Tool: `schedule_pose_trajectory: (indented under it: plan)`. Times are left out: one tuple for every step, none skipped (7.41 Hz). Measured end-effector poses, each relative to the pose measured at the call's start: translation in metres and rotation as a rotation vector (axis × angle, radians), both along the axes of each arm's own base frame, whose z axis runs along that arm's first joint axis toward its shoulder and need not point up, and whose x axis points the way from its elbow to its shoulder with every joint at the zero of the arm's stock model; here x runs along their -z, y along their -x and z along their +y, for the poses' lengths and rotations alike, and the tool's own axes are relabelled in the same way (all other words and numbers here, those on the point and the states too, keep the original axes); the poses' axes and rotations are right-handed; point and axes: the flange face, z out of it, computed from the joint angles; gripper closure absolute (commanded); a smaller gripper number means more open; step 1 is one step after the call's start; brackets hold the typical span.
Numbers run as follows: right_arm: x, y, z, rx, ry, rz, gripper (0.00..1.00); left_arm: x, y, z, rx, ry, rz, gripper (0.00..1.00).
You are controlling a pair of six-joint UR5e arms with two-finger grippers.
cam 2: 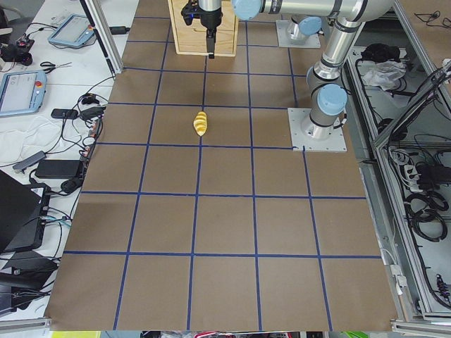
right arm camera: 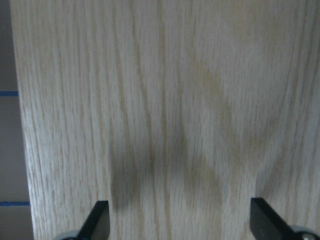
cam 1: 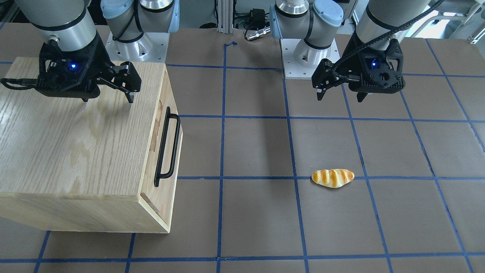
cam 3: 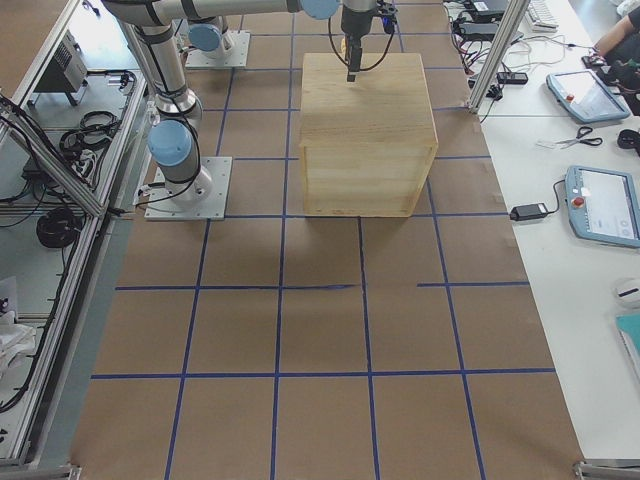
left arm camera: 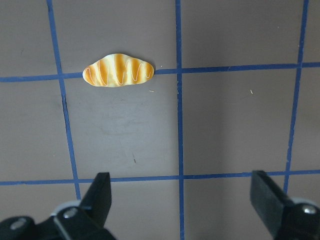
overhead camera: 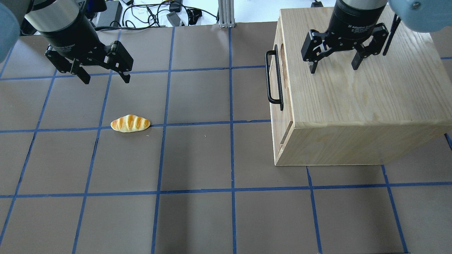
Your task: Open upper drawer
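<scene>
We see the cabinet standing on the table at the robot's right side, with its front turned toward the middle of the table. The upper drawer sits in the top part of this front, directly under the cabinet's top board. Its panel lies level with the rest of the front, so the drawer appears closed. The black handle runs along the panel and nothing touches it. The right gripper hangs over the cabinet's top board with its fingers pointing down and spread wide, and it holds nothing. In the right wrist view we see only wood grain between the two fingertips, with a soft shadow on it. This gripper is behind the front edge of the cabinet, apart from the handle. The left gripper hangs over the bare table at the robot's left side, also spread wide and holding nothing. A bread roll lies on the table near this gripper, a little further from the robot, with one end touching a blue tape line. The roll is well apart from the cabinet.
</scene>
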Motion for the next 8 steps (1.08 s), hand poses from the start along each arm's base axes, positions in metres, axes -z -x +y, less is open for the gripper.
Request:
schedule_pose_trajectory:
  plan:
    - [-0.0001, 0.0, 0.0, 0.0, 0.0, 0.0, 0.0, 0.0019, 0.0003, 0.001, 0.0, -0.002, 0.001, 0.0]
    - [-0.0001, 0.0, 0.0, 0.0, 0.0, 0.0, 0.0, 0.0027, 0.0005, 0.0016, 0.0, -0.003, 0.003, 0.0]
    - [-0.0002, 0.0, 0.0, 0.001, 0.0, 0.0, 0.0, 0.0029, 0.0004, 0.0018, 0.0, -0.003, 0.003, 0.0]
    - [-0.0002, 0.0, 0.0, 0.001, 0.0, 0.0, 0.0, 0.0026, 0.0002, 0.002, 0.0, -0.002, 0.002, 0.0]
    - [-0.0002, 0.0, 0.0, 0.001, 0.0, 0.0, 0.0, 0.0012, 0.0003, 0.0028, 0.0, 0.001, 0.002, 0.0]
    - [-0.0002, 0.0, 0.0, 0.001, 0.0, 0.0, 0.0, -0.0012, 0.0005, 0.0047, 0.0, 0.004, 0.001, 0.0]
    - [-0.0002, 0.0, 0.0, 0.001, 0.0, 0.0, 0.0, -0.0032, 0.0011, 0.0072, 0.0, 0.003, 0.002, 0.0]
    - [0.0, 0.0, 0.0, 0.0, 0.0, 0.0, 0.0, -0.0035, 0.0011, 0.0083, -0.003, 0.0, 0.002, 0.0]
